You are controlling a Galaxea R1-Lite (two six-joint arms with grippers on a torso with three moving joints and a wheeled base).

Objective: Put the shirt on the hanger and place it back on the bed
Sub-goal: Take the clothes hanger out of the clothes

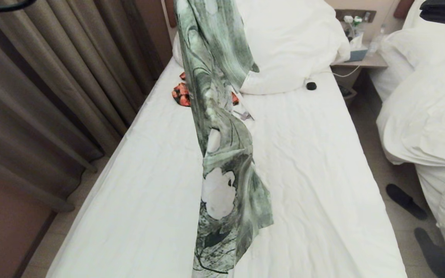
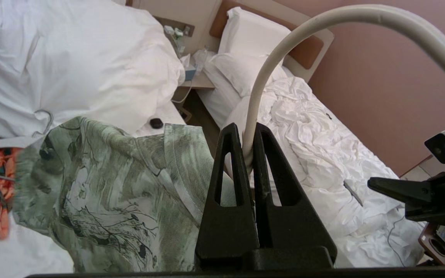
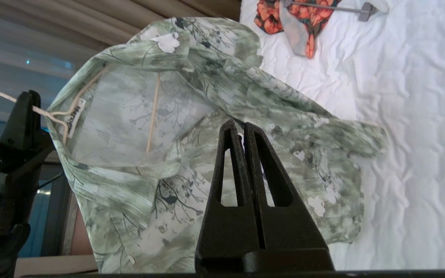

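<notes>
Hanging from the hanger (image 3: pixel 151 116) pinched in the left claw (image 2: pixel 248 133), the shirt (image 1: pixel 222 154) drapes beside the closed right claw (image 3: pixel 242 127).

shirt (image 3: pixel 191 154) on hanger (image 3: pixel 151 116) — above bed (image 3: pixel 419 116)

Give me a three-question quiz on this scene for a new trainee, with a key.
1. True or false: the shirt lies flat on the bed.
2. What is the left tool shut on? A) the hook of the hanger B) a sleeve C) a slipper
3. Fill in: the orange garment lies on the sheet beside the big white ____.

Key: 1 false, it hangs in the air above it; 2 A; 3 pillow.
</notes>
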